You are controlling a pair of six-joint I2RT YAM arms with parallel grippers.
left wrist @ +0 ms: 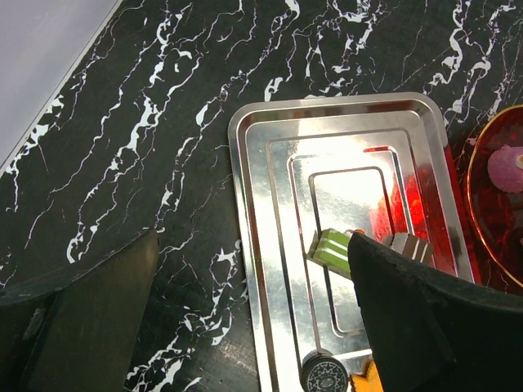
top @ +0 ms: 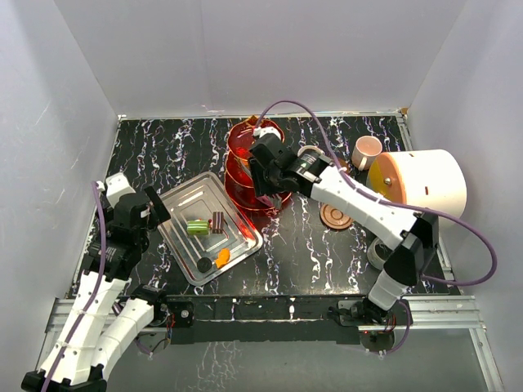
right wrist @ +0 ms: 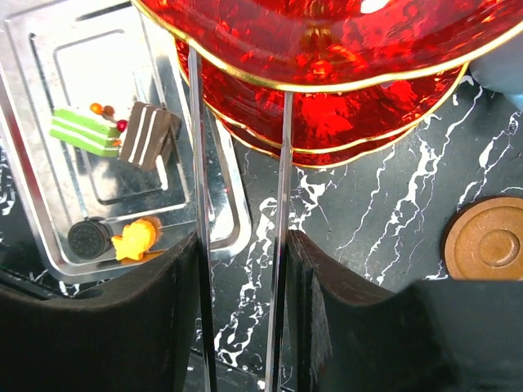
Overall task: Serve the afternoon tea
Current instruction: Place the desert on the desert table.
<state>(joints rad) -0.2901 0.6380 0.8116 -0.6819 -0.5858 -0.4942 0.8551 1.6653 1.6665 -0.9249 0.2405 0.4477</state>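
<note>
The translucent red three-tier stand [top: 242, 167] stands on the table right of the silver tray; it also shows in the right wrist view [right wrist: 327, 49]. My right gripper [top: 274, 186] is over it, part open around the stand's thin metal loop handle [right wrist: 280, 204], with both wires between its fingers. Block sweets lie in the tray: green [top: 197, 227] [right wrist: 84, 131] [left wrist: 335, 247], brown striped [top: 218, 221] [right wrist: 151, 135], orange [top: 221, 257] and a dark round one [top: 203, 265]. My left gripper [top: 155, 208] [left wrist: 253, 327] is open and empty above the tray's left rim.
The silver tray [top: 176, 237] [left wrist: 253, 204] sits centre left. A brown saucer [top: 336, 216] [right wrist: 490, 241] lies right of the stand. A pink cup [top: 367, 150] and the big white cylinder [top: 421, 184] stand at the back right. A greyish cup [top: 377, 253] is half hidden by the right arm.
</note>
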